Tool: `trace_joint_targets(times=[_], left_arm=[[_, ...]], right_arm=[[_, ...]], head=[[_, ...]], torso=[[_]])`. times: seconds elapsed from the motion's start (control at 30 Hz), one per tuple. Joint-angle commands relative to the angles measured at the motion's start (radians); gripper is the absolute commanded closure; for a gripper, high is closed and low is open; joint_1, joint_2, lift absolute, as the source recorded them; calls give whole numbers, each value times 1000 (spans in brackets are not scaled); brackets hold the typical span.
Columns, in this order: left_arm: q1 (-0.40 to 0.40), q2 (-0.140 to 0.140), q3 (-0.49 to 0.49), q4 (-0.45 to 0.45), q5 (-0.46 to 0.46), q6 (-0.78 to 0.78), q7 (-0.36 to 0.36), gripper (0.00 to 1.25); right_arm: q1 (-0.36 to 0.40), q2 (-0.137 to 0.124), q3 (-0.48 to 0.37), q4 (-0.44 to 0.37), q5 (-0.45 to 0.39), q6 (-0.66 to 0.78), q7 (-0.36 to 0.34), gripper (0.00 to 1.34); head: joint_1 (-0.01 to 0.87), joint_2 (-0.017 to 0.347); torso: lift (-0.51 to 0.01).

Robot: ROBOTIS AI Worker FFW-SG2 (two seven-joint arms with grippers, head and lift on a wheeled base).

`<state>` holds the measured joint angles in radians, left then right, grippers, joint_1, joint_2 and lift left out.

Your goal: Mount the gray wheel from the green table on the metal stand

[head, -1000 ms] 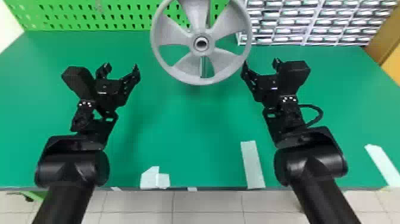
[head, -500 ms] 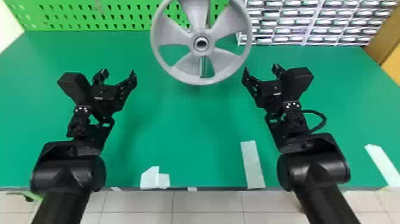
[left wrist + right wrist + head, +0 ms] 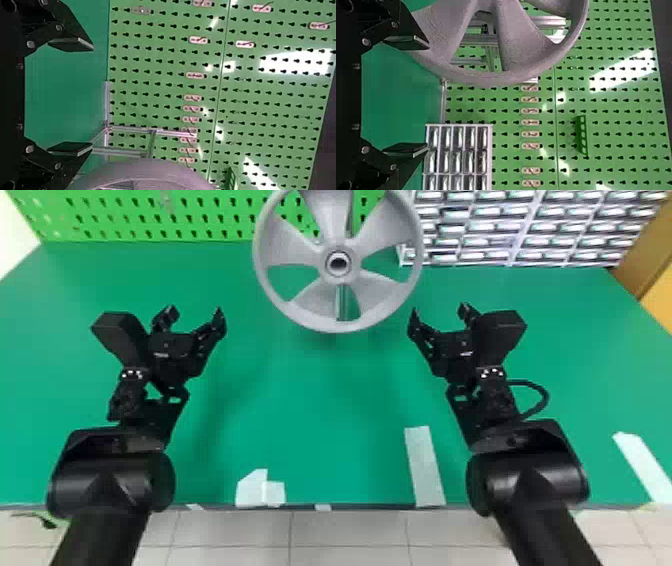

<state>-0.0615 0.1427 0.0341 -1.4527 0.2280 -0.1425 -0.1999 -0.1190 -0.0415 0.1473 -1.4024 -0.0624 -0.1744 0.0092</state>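
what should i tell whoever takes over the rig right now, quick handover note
Left claw: open and empty, over the green table, to the left of the wheel.
Right claw: open and empty, to the wheel's right.
Gray wheel: upright, up off the tabletop, in front of the bars of the metal stand.
Done: wheel looks mounted, since neither claw holds it.
Left: probably just check it is fully seated, which I can't confirm from here, then park both arms.
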Motion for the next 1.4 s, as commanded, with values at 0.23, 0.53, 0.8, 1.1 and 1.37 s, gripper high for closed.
trace_joint_targets(times=[0.23, 0.53, 0.8, 1.1, 1.37], left_arm=[[6, 0, 12, -9, -13, 17, 17, 378], [9, 0, 15, -14, -26, 23, 19, 378], [14, 0, 18, -17, -29, 23, 20, 380], [12, 0, 16, -18, -36, 23, 20, 380], [12, 0, 16, -18, -36, 23, 20, 378]], right_arm=[[-1, 12, -17, 0, 29, 7, 0, 372], [-2, 14, -23, 0, 38, 19, -2, 372], [-1, 11, -23, 0, 38, 22, -2, 372], [-1, 9, -18, 5, 39, 30, -2, 372], [-1, 9, -20, 5, 39, 30, -2, 372]], head=[[867, 52], [867, 52], [867, 52], [867, 52], [867, 52]], torso=[[-100], [-100], [-100], [-100], [-100]])
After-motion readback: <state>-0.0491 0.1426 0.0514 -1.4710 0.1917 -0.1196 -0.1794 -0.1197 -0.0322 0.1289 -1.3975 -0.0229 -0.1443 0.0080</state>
